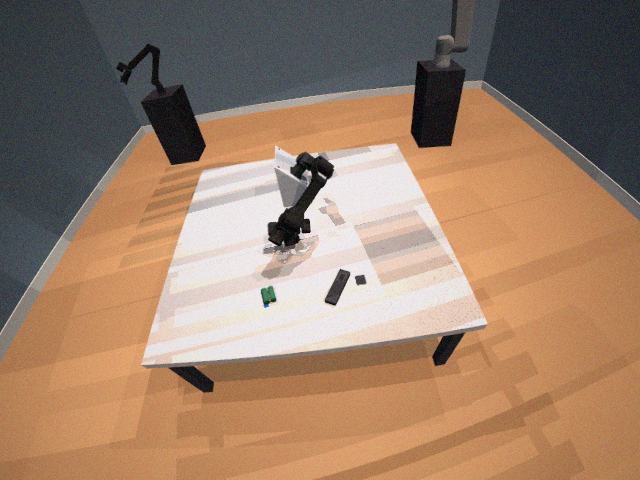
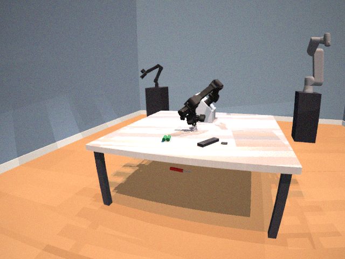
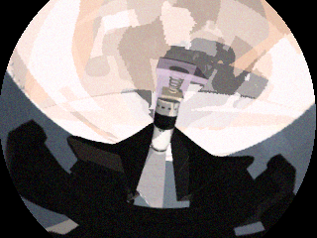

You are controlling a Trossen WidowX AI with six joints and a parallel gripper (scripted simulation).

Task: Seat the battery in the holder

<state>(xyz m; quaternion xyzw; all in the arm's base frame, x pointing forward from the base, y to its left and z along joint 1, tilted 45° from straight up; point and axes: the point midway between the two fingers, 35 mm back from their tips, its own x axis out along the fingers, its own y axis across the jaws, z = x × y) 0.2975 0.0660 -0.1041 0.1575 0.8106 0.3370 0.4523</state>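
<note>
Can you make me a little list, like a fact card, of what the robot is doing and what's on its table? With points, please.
robot: black arm [image 1: 312, 192] [image 2: 204, 93], bent down over the table [image 1: 248, 347] [image 2: 194, 158]
jaws: shut on the battery [image 3: 165, 115]
battery: silver and white with a black band
holder: pale purple [image 3: 162, 85], with a coiled spring [image 3: 174, 83]
fully seated: cannot tell
on table too: two green cylinders [image 1: 268, 295] [image 2: 166, 138], long black remote-like thing [image 1: 337, 287] [image 2: 208, 142], small dark square [image 1: 360, 279] [image 2: 223, 143]
below tabletop: red-handled tool [image 2: 176, 169]
</note>
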